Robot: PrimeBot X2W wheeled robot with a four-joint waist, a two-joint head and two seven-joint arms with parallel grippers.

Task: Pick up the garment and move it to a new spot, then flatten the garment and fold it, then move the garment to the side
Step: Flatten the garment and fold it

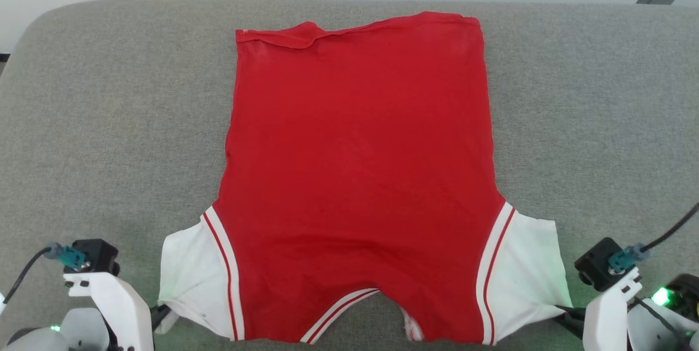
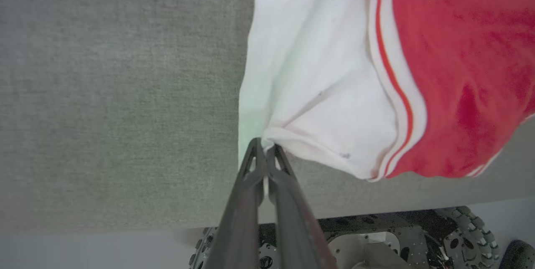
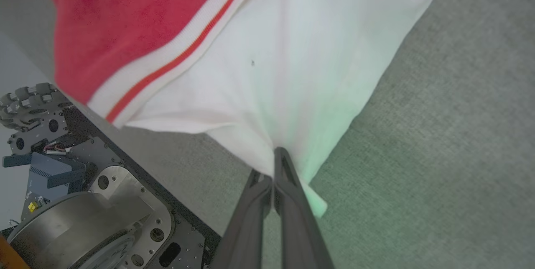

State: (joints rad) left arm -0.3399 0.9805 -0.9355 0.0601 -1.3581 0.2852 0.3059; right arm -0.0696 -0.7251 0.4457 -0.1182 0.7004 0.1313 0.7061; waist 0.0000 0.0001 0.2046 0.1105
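The left end effector (image 2: pixel 264 147) and the right end effector (image 3: pixel 272 164), held well apart, each pinch the garment (image 1: pixel 355 149), fingers together.

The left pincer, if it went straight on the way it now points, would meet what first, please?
The left pincer is shut on the white sleeve corner of the garment, so it would push into that sleeve first; whether it would also dig into the grey cushion beneath is unclear.
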